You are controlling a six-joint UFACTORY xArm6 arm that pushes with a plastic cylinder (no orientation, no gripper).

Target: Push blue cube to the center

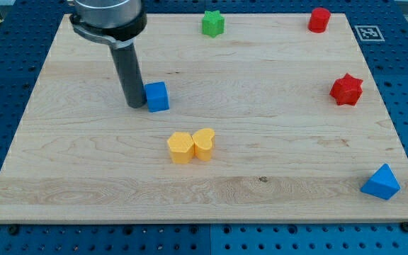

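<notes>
- Starting at the view's left: my rod comes down from the top-left corner, and my tip (pixel 135 105) is planted on the wooden table (pixel 83 191), left of the middle.
- I carry no fingers at all, only this straight dark rod, so nothing is clamped or held; my tip simply stands on the table.
- Right there, pressed up against my tip on its right-hand side, sits the blue cube (pixel 157 96). Whether they truly touch or stand a hair apart I cannot tell, but no gap shows.
- The blue cube lies left of the table's middle and a little toward the view's top.
- Moving right and down: a yellow pair, the yellow hexagonal block (pixel 180 147) and the yellow heart-shaped block (pixel 203 143), touching side by side, below and right of the blue cube.
- Up at the view's top edge, the green star-shaped block (pixel 213 23) sits alone.
- Further right along the top, the red cylinder-like block (pixel 319 20) stands near the corner.
- Below that, by the right edge, the red star-shaped block (pixel 346 89).
- Far right, bottom corner: the blue triangular block (pixel 381 183), close to the table's edge.
</notes>
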